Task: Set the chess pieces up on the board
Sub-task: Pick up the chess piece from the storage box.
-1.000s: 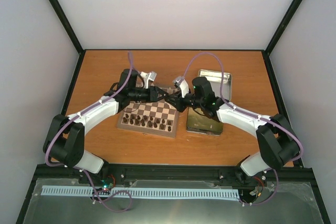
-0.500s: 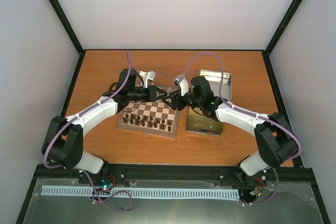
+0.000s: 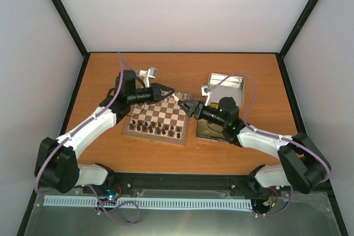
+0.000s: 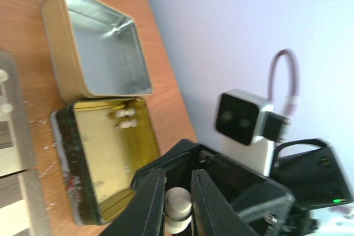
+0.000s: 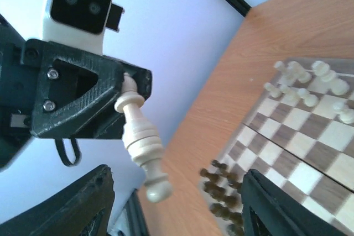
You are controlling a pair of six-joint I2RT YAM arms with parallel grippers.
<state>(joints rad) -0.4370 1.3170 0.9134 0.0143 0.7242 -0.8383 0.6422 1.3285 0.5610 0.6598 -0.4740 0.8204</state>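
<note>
My left gripper [image 3: 169,93] hangs above the far edge of the board [image 3: 145,132], shut on a cream-white chess piece [image 3: 176,98]. In the left wrist view the gripper [image 4: 177,178] pinches the piece's head [image 4: 178,204]. In the right wrist view that piece [image 5: 141,143] sticks out of the left gripper's fingers [image 5: 83,100], base down. My right gripper [image 3: 190,106] is open just right of the piece, and its fingers [image 5: 72,208] stand wide on either side without touching it. Several cream pieces [image 5: 298,78] stand along the board's far rows.
Dark brown pieces [image 3: 157,129] fill the board's near rows. The gold tin [image 3: 206,132] lies right of the board under my right arm, with a few cream pieces [image 4: 124,120] in it. The silver lid [image 3: 237,84] lies behind it.
The right gripper has opened, let go of the cream piece and drawn back to the right. The left gripper has shut on the piece and holds it alone.
</note>
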